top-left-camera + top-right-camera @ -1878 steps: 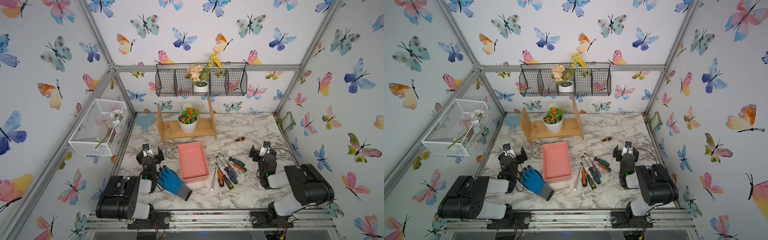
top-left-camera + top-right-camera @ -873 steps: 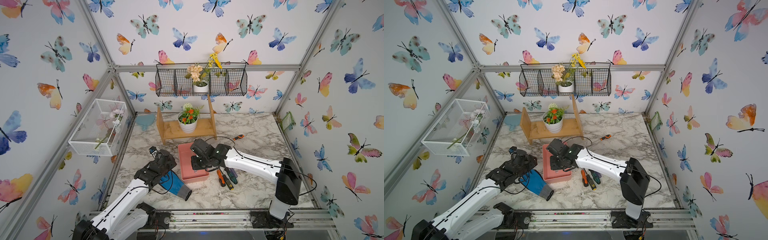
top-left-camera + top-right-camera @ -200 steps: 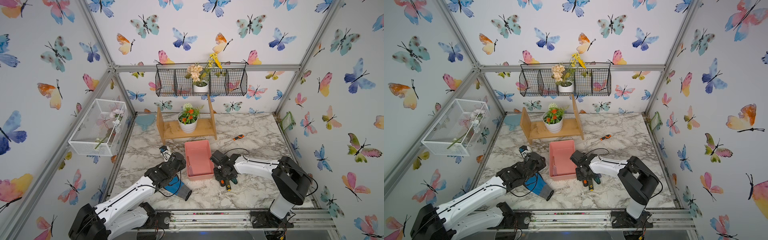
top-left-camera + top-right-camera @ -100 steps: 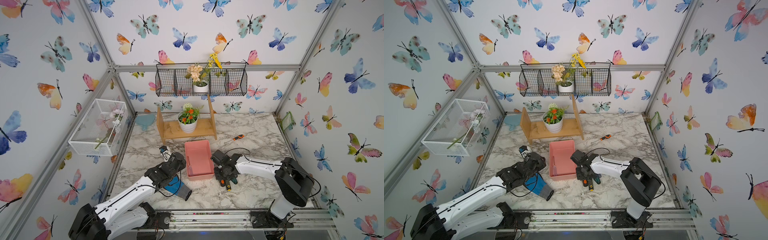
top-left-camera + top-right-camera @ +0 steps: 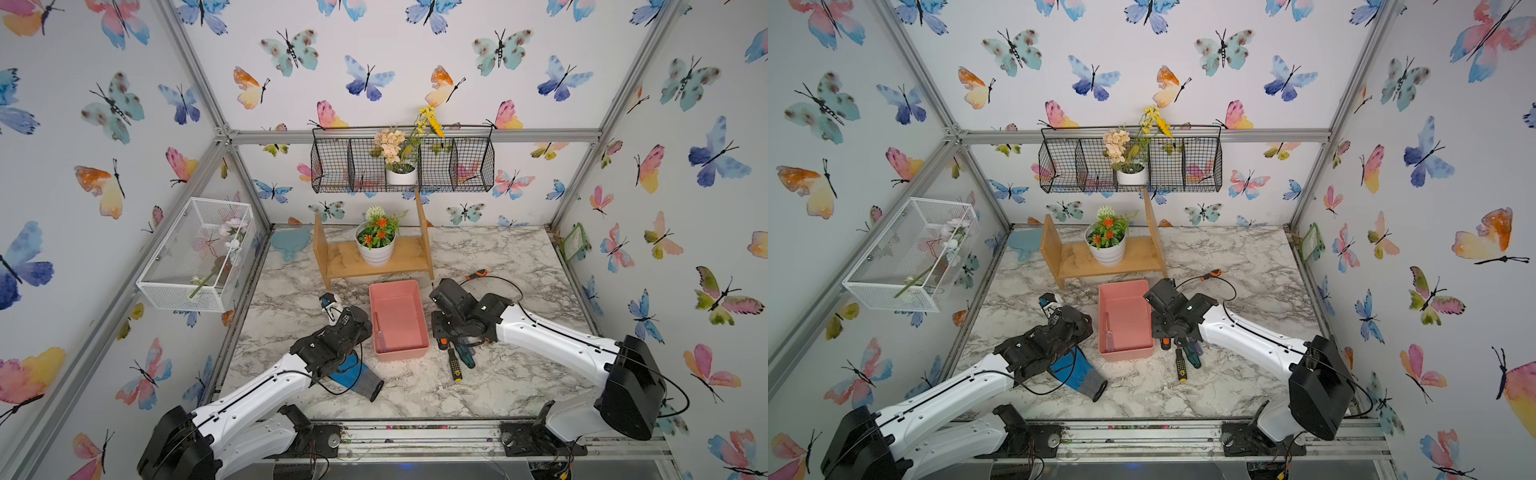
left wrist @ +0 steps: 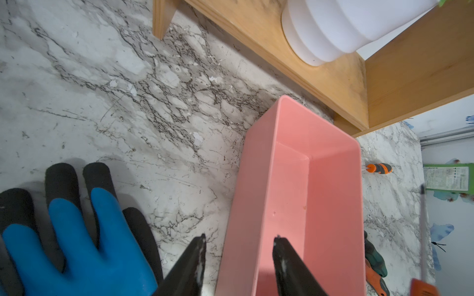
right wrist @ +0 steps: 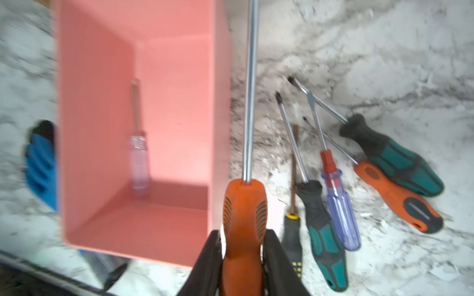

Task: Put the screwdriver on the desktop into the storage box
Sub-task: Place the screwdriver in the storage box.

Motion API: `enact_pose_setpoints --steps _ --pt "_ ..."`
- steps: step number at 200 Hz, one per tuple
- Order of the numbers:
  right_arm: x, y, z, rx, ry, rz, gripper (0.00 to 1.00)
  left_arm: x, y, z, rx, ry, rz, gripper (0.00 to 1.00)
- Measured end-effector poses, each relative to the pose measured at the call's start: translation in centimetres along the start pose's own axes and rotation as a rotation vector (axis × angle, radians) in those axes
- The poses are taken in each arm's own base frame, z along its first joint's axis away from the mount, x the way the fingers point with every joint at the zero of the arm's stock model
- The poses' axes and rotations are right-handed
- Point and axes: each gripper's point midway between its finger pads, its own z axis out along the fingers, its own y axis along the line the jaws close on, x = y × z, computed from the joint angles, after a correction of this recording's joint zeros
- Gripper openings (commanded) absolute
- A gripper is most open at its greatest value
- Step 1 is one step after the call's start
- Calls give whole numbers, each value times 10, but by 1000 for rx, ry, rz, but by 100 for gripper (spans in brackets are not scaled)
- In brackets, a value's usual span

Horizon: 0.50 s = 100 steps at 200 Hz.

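**A:** What do both top views give you?

**B:** You see the salmon-pink rectangular plastic storage box [image 5: 401, 352] [image 5: 1126, 353] on the white, grey-veined marble desk [image 5: 498, 257], in front of the low wooden shelf [image 5: 345, 259]. Your right fingers [image 5: 439, 330] point down just beside the box's long wall on the right arm's side, over a cluster of loose screwdrivers [image 5: 454, 365]. You cannot tell from here how they stand. Your left arm [image 5: 266, 382] has its black wrist at the opposite long wall, above the blue-and-black work glove [image 5: 347, 370].

**A:** And the left wrist view?

**B:** Your left fingers [image 6: 197, 261] stand apart with nothing between them but the box's long wall, one outside it and one inside. Whether they touch it, you cannot tell. The glove [image 6: 77, 243] lies flat on the desk beside them.

**A:** The right wrist view?

**B:** There your right fingers [image 7: 205, 261] are clamped on the orange-handled screwdriver [image 7: 243, 202]. Its long chrome shaft runs along the outside of the box wall, so it is not in the box. A clear-handled screwdriver [image 7: 139, 164] lies on the box floor. The loose screwdrivers [image 7: 338, 205] lie side by side on the desk, on the far side of the held one from the box.
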Motion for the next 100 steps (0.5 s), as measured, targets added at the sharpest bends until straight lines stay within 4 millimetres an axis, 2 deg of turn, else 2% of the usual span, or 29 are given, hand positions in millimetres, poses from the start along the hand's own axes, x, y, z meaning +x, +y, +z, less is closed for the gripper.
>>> enact_pose_setpoints --steps 24,41,60,100 --pt "-16 40 -7 -165 -19 7 10 0 0 1 -1 0 -2 48" --pt "-18 59 4 -223 3 5 9 -1 1 1 -1 -2 -5 49" --pt "-12 67 27 -233 49 9 8 -1 1 -1 2 -4 -8 49" --pt "7 69 67 -221 148 33 9 -3 2 -3 3 -8 -10 51"
